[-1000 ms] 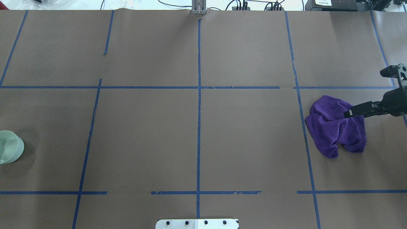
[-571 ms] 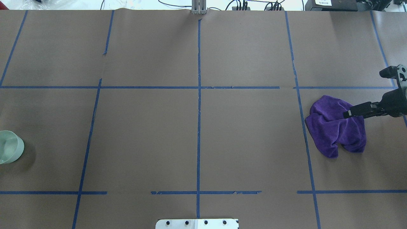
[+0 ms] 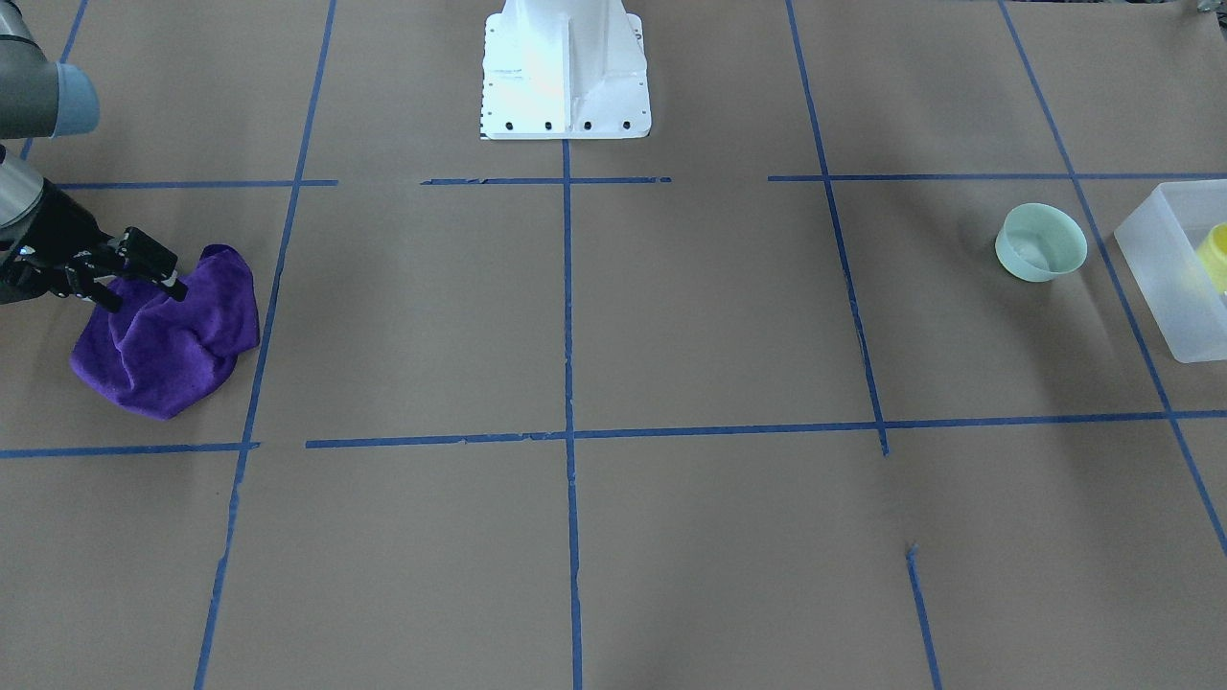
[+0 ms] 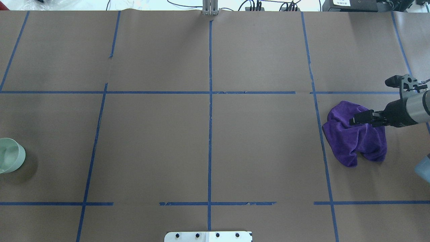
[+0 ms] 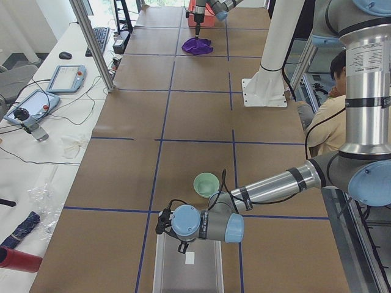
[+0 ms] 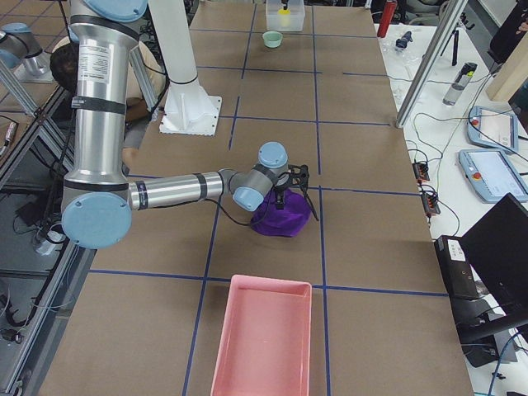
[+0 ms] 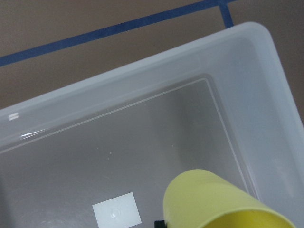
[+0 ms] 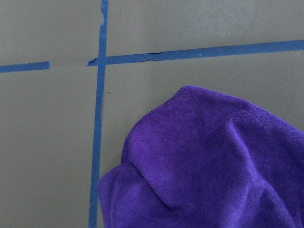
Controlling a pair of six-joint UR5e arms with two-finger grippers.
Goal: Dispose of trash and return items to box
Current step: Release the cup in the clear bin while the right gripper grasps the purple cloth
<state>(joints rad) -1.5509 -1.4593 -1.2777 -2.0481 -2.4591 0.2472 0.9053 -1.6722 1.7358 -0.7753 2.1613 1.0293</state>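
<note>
The pale yellow cup (image 7: 213,199) hangs close under the left wrist camera, above the floor of the frosted white box (image 7: 142,85). My left gripper (image 5: 182,247) is over that box and seems shut on the cup; only a black bit of it shows by the cup. In the front view the cup (image 3: 1215,257) shows inside the box (image 3: 1155,259) at the right edge. The mint-green bowl (image 3: 1041,242) stands upright on the table beside the box. My right gripper (image 4: 352,121) is open, low over a crumpled purple cloth (image 4: 356,141).
The white robot base (image 3: 566,72) stands at the table's middle edge. A pink tray (image 6: 264,338) lies at the table's right end, beyond the cloth (image 6: 280,221). A seated person (image 5: 330,104) is behind the robot.
My right gripper has moved left, farther over the purple cloth. The bowl and cloth have not moved.
</note>
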